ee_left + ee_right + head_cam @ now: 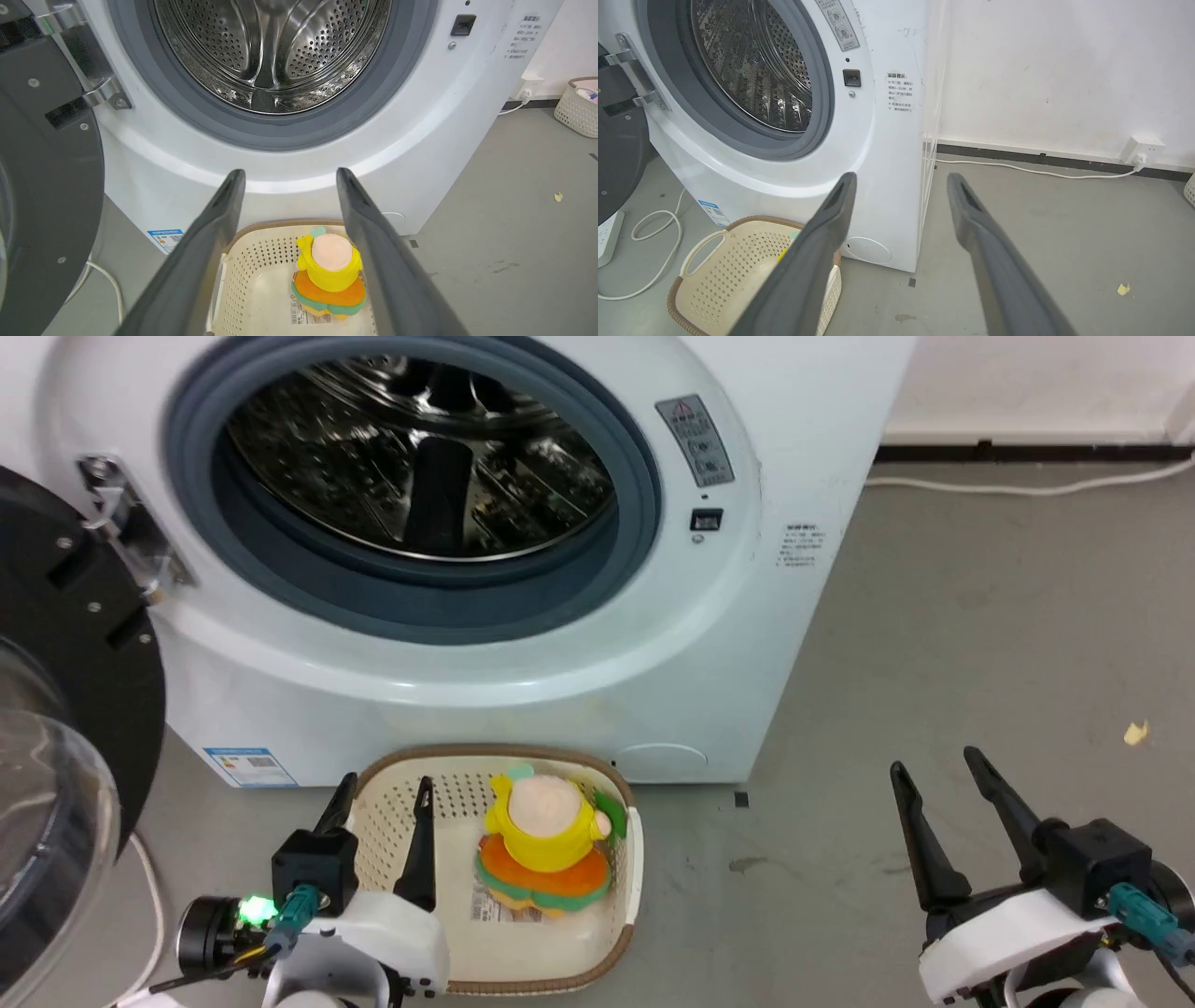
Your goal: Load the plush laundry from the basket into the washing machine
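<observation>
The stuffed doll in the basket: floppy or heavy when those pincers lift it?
The stuffed doll looks soft and padded, so it would probably squash and sag, not stay stiff. It is small within the basket, so likely light. Its fabric probably won't slip.

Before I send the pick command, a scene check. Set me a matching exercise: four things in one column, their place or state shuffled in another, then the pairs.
Things
1. small stuffed doll with yellow hood and orange skirt
2. cream perforated plastic basket with brown rim
3. black-rimmed clear-glass round door
4. right gripper with two dark fingers

Places or states
A. swung open, at the left of the white front-loading washing machine
B. open and empty, over the grey floor
C. inside the basket, toward its right side
D. on the floor in front of the washing machine

Pairs: 1-C, 2-D, 3-A, 4-B
</observation>
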Available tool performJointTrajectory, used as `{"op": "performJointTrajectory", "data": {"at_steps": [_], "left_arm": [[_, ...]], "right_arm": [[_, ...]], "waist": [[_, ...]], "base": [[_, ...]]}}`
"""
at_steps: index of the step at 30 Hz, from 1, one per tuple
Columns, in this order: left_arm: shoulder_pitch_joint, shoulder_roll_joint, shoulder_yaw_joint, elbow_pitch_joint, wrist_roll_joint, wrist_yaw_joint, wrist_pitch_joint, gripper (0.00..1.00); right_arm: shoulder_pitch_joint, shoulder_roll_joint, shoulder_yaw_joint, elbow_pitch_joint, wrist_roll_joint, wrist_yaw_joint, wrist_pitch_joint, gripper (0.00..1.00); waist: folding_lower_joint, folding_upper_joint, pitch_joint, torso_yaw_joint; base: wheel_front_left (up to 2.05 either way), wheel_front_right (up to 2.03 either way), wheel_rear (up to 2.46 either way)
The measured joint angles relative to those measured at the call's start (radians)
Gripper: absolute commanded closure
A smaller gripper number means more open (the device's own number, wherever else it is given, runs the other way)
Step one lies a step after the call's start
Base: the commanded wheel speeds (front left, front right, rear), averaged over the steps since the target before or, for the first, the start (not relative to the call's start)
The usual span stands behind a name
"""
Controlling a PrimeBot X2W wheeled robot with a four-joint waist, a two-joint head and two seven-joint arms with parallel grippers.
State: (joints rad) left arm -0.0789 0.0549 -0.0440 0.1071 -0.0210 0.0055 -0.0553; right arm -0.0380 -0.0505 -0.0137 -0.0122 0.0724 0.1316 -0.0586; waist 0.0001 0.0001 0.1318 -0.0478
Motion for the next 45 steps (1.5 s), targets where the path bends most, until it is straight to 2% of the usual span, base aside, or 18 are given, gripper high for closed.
{"op": "performJointTrajectory", "data": {"at_steps": [23,35,45], "left_arm": [[-0.230,0.075,-0.062,0.289,-0.001,-0.044,0.021,0.00],[-0.381,0.146,-0.093,0.450,-0.008,-0.059,0.081,0.00],[-0.536,0.173,-0.155,0.602,-0.017,-0.079,0.144,0.00]], "right_arm": [[-0.067,0.000,0.018,-0.033,0.096,0.000,-0.050,0.00],[-0.101,0.000,0.025,-0.054,0.162,0.000,-0.073,0.00],[-0.129,0.000,0.016,-0.079,0.201,0.000,-0.099,0.00]], "waist": [[0.0000,0.0000,0.233,-0.104],[0.0000,0.0000,0.362,-0.166],[0.0000,0.0000,0.487,-0.198]], "base": [[0.00,0.00,0.00],[0.00,0.00,0.00],[0.00,0.00,0.00]]}}
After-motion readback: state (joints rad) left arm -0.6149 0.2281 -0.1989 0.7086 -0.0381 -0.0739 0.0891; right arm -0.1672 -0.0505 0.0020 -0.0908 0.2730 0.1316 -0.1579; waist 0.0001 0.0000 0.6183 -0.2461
